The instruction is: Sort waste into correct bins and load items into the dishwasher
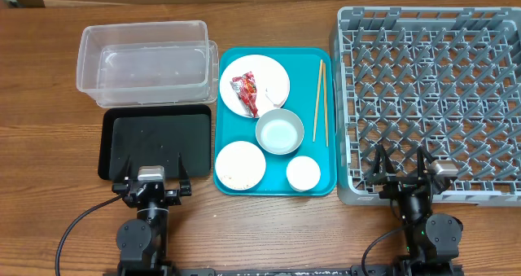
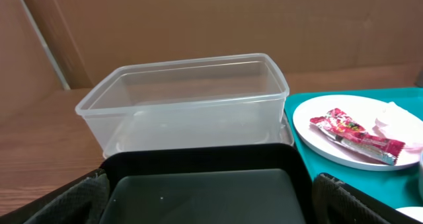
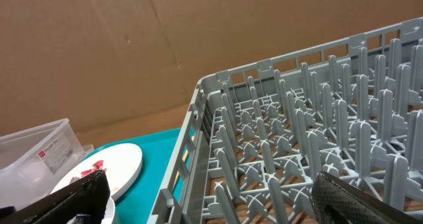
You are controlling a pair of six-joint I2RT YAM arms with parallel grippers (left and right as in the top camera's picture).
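A red wrapper (image 1: 246, 94) and a white tissue (image 1: 269, 97) lie on a white plate (image 1: 259, 74) on the teal tray (image 1: 275, 58). The tray also carries a bowl (image 1: 279, 132), a second plate (image 1: 240, 164), a small cup (image 1: 303, 173) and chopsticks (image 1: 321, 101). The clear tub (image 1: 142, 64) and black tray (image 1: 155, 142) stand left, the grey dish rack (image 1: 431, 97) right. My left gripper (image 1: 155, 177) hangs open over the black tray's near edge (image 2: 198, 161), empty. My right gripper (image 1: 402, 164) is open and empty above the rack's near left corner (image 3: 297, 138).
Brown cardboard walls close off the back of the wooden table (image 1: 49, 146). In the left wrist view the clear tub (image 2: 192, 98) stands straight ahead, with the plate (image 2: 317, 128) and wrapper (image 2: 360, 137) to its right. The rack's upright pegs (image 3: 291, 98) rise just under my right fingers (image 3: 363, 201).
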